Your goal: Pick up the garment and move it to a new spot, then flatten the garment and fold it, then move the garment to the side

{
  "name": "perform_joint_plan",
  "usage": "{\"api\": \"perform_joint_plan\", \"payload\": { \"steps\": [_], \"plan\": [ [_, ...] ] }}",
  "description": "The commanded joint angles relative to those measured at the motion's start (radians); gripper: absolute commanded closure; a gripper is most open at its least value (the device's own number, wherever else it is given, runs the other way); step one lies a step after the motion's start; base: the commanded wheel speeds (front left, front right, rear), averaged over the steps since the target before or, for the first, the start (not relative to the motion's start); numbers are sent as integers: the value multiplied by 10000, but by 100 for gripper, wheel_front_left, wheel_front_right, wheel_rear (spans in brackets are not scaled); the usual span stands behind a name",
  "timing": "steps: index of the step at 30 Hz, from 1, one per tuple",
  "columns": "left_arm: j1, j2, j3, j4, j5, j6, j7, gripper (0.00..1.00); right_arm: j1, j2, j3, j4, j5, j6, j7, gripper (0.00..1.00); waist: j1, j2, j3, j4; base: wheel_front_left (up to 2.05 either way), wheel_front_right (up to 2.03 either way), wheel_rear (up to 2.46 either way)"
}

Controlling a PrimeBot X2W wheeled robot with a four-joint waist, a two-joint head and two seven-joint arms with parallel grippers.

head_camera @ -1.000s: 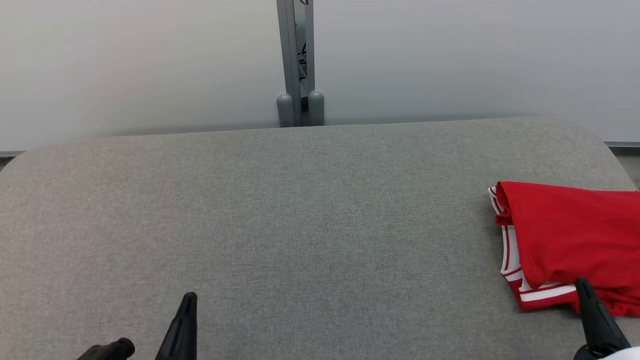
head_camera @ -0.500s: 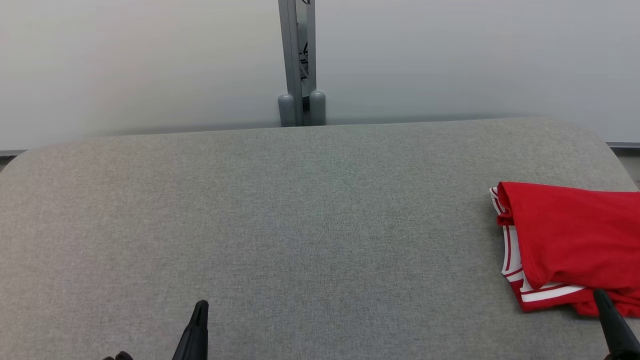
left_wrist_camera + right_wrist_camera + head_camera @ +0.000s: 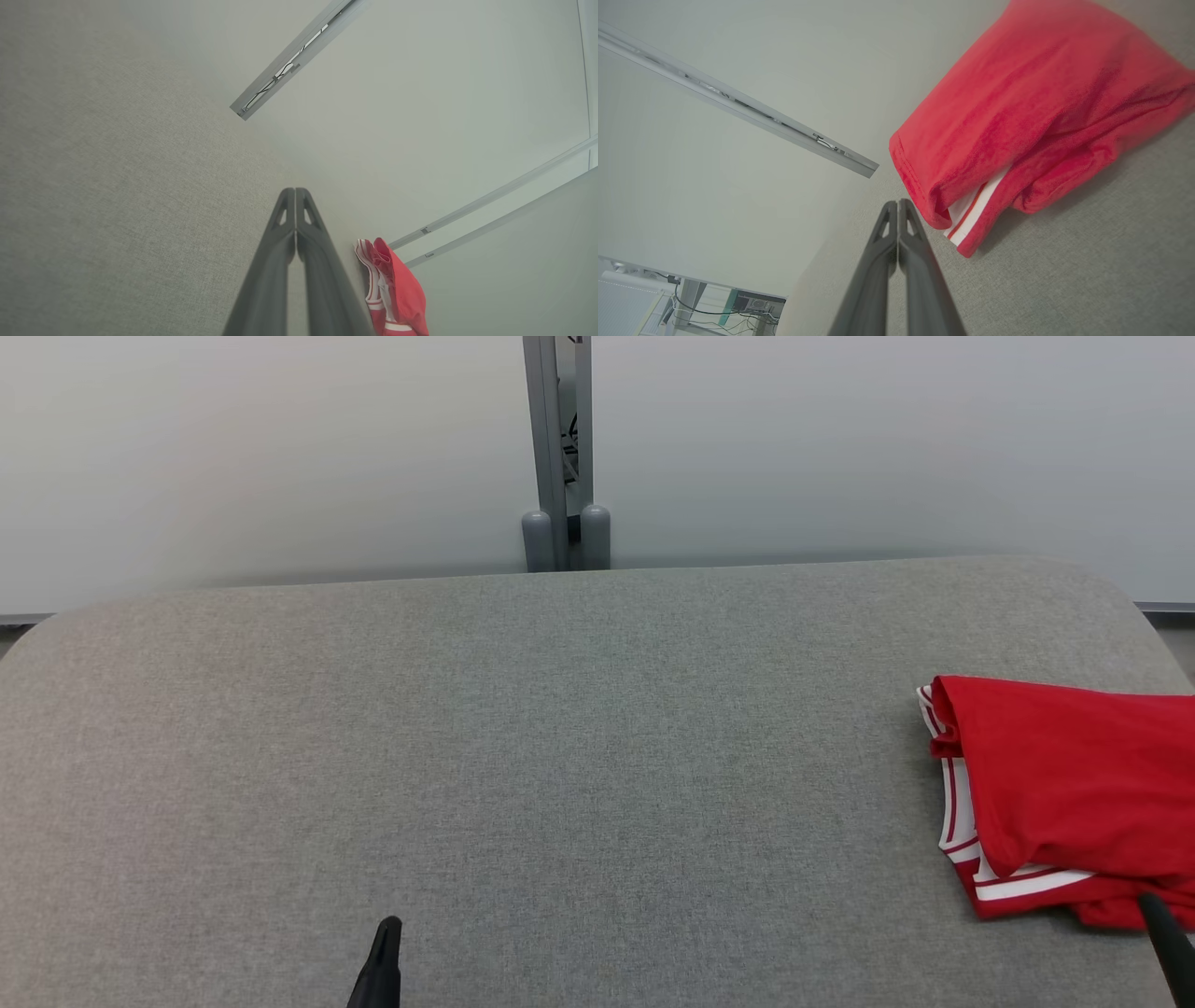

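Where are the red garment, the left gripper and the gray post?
red garment [image 3: 1074, 775]: head view, middle of its folded top layer.
left gripper [image 3: 295, 192]: left wrist view, where its shut fingertips meet.
gray post [image 3: 544, 429]: head view, on its upright shaft.

Grey fabric table [image 3: 560, 756], pale wall [image 3: 280, 448], grey post [image 3: 557, 448].

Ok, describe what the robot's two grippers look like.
The left gripper and right gripper look alike: each has two long, matte, dark grey fingers tapering to narrow tips, with a small triangular cut-out near each tip and plain, unmarked surfaces.
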Motion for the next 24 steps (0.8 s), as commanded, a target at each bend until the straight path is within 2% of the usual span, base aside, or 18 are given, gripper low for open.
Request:
{"api": "perform_joint_plan", "payload": {
  "steps": [1,24],
  "plan": [
    [50,16,34,-192,-256,-128,-75,100,6,-57,-151,-146,352,4,175,100,0,-1,1,5,0,0,0],
    [660,-393,-10,-630,-2011,-832,-307,100,254,-19,-1120,-152,2797,4,1430,100,0,-1,17,70,0,0,0]
  ]
}}
